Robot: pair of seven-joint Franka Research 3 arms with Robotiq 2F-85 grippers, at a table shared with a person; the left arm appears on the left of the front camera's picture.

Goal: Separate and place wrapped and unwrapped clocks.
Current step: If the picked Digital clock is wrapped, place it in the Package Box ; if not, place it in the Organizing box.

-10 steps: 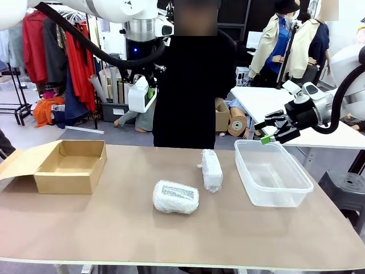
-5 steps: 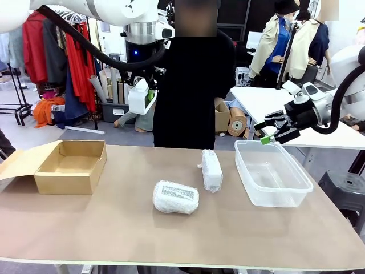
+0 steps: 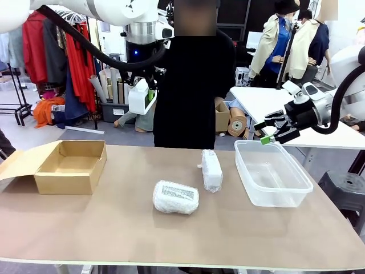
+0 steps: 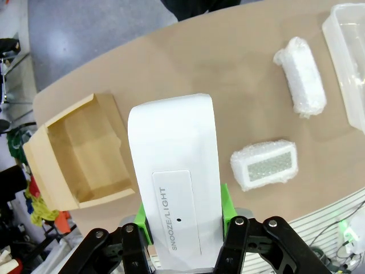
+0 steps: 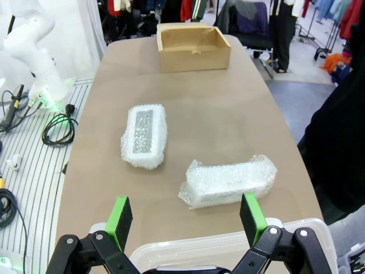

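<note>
Over the brown table (image 3: 85, 228) little has moved: your left tool (image 4: 183, 214) still grips the bare white rounded clock (image 4: 171, 148), unplaced; right tool (image 5: 185, 220) spread.

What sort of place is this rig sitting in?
Probably a garment workshop or storeroom with a robot bench set up inside it: a rail of hanging red and grey clothes, rolls of brown cardboard on the floor, and a white worktable behind.
</note>
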